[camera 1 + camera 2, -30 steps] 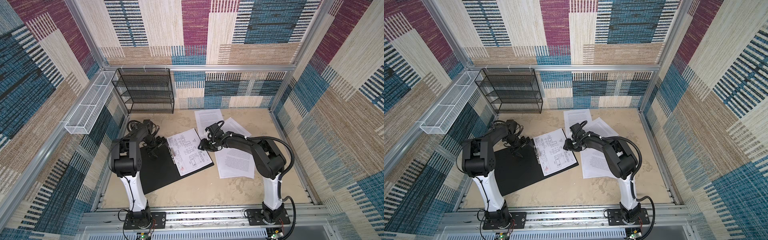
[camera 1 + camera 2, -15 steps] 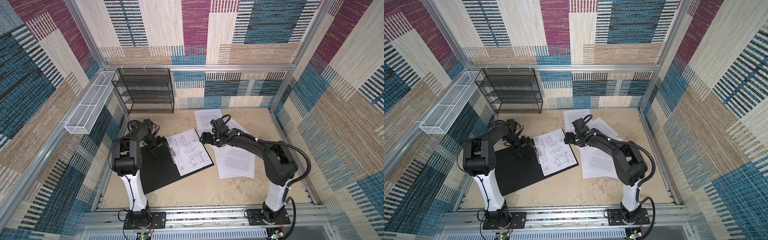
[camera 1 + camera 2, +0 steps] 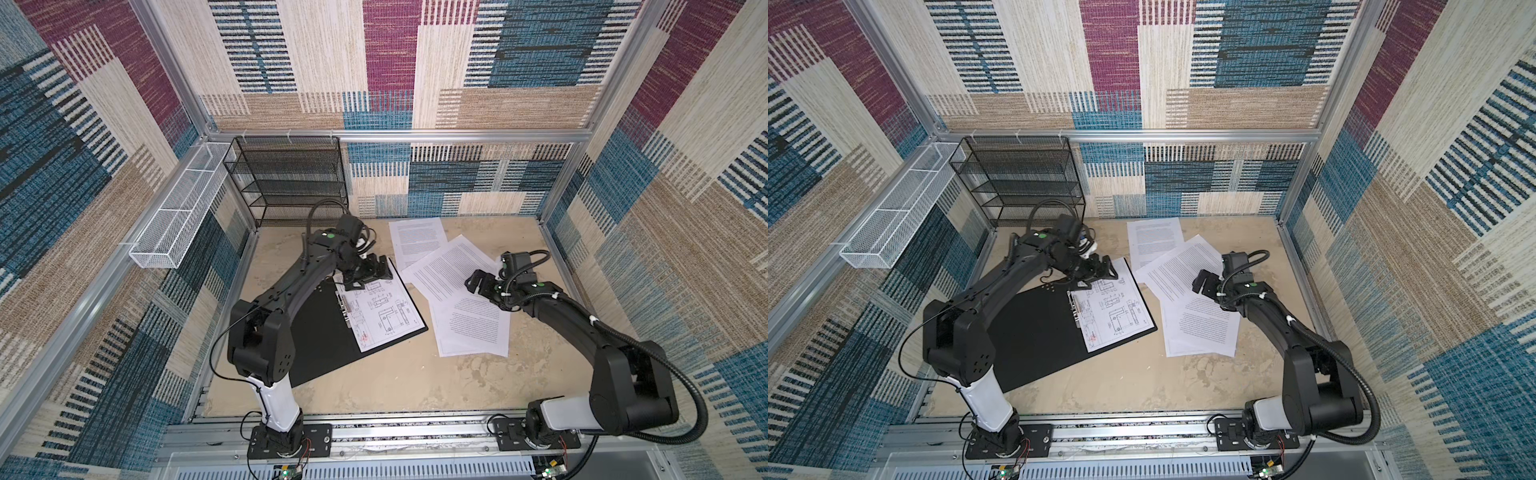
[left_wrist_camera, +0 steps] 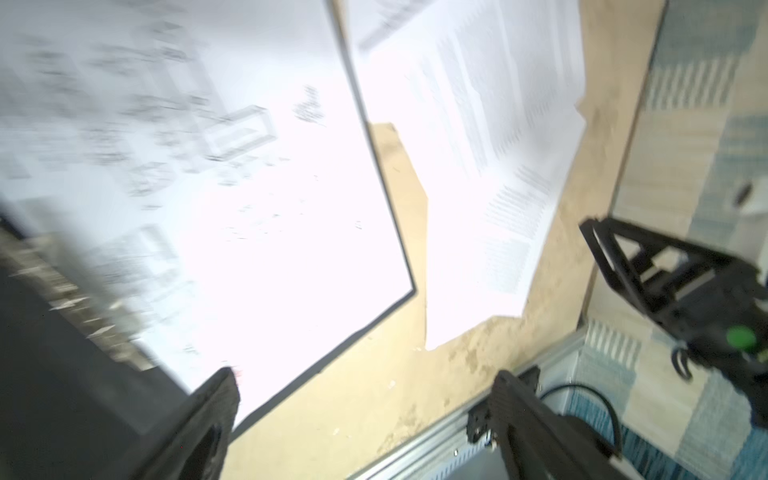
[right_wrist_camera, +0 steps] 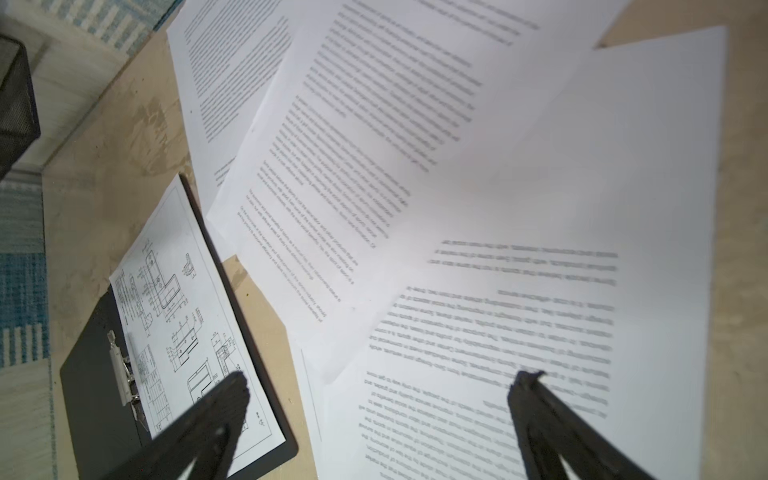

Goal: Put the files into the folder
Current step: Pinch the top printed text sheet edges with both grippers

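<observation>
Both empty and wide open, the right gripper (image 3: 473,282) is hovering directly over the overlapping files (image 3: 451,270) near the worktop's (image 3: 395,382) far right, the left gripper (image 3: 370,276) over the folder (image 3: 324,332) beside them.

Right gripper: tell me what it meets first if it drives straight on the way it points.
Probably the front text sheet, which lies straight ahead of the open right gripper; the gap to it is unclear.

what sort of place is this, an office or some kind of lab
Probably a robot test cell, not an office: left arm and right arm bolted to a rail, a metal frame with carpet-like walls, sheets beside a folder.
</observation>
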`<state>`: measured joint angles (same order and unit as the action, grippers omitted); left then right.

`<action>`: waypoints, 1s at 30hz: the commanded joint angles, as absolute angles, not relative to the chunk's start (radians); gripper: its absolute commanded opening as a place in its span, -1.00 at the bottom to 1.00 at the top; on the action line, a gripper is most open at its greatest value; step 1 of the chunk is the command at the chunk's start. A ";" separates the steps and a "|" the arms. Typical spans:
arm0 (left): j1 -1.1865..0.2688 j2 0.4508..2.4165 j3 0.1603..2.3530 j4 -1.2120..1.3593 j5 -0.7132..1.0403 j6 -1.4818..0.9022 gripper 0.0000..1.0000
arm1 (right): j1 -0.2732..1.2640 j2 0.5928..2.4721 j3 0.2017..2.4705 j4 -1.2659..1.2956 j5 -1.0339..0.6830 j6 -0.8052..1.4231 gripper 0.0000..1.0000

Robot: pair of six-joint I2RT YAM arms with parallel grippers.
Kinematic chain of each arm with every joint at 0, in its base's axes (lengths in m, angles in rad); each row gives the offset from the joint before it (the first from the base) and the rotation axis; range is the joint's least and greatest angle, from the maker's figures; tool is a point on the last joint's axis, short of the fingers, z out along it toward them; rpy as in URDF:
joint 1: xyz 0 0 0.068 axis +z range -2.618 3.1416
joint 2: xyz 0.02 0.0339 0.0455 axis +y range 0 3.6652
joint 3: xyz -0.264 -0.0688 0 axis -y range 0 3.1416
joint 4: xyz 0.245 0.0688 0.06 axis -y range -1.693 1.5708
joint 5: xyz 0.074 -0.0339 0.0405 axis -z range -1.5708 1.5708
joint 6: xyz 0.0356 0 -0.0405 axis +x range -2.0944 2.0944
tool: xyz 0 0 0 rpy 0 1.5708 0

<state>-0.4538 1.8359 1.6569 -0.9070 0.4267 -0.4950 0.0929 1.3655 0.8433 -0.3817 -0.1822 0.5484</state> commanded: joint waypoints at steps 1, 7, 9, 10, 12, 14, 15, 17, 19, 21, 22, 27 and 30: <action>-0.579 1.927 1.759 -0.894 0.464 -0.494 0.88 | 0.011 1.305 0.781 -0.351 -0.213 0.577 0.99; -0.761 2.174 2.009 -0.893 0.527 -0.512 0.87 | -0.126 1.298 0.687 -0.297 -0.267 0.582 0.99; -0.797 2.249 2.077 -0.894 0.550 -0.520 0.87 | -0.153 1.295 0.665 -0.273 -0.279 0.587 0.99; -0.812 2.285 2.112 -0.893 0.561 -0.529 0.87 | -0.167 1.296 0.655 -0.260 -0.293 0.589 0.99; -0.835 2.347 2.168 -0.894 0.571 -0.540 0.87 | -0.189 1.306 0.649 -0.247 -0.318 0.584 0.99; -0.855 2.401 2.215 -0.894 0.621 -0.547 0.87 | -0.205 1.317 0.643 -0.232 -0.339 0.580 0.99; -0.862 2.425 2.231 -0.894 0.627 -0.553 0.87 | -0.214 1.320 0.637 -0.217 -0.356 0.579 0.99; -0.870 2.459 2.249 -0.894 0.632 -0.557 0.87 | -0.224 1.325 0.630 -0.200 -0.376 0.579 0.99; -0.873 2.481 2.247 -0.894 0.636 -0.561 0.87 | -0.231 1.337 0.625 -0.186 -0.390 0.574 0.99; -0.874 2.496 2.237 -0.894 0.638 -0.553 0.86 | -0.233 1.357 0.625 -0.179 -0.402 0.566 0.99; -0.874 2.501 2.232 -0.894 0.638 -0.551 0.86 | -0.234 1.369 0.623 -0.171 -0.412 0.561 0.99; -0.873 2.510 2.192 -0.894 0.620 -0.547 0.86 | -0.236 1.419 0.632 -0.144 -0.432 0.559 0.99; -0.873 2.504 2.141 -0.894 0.588 -0.553 0.86 | -0.235 1.450 0.636 -0.142 -0.430 0.565 0.99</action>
<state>-0.8722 2.4962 2.1742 -0.8547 0.6384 -0.5472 -0.2359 1.4303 0.6300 -0.1726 -0.4187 0.5694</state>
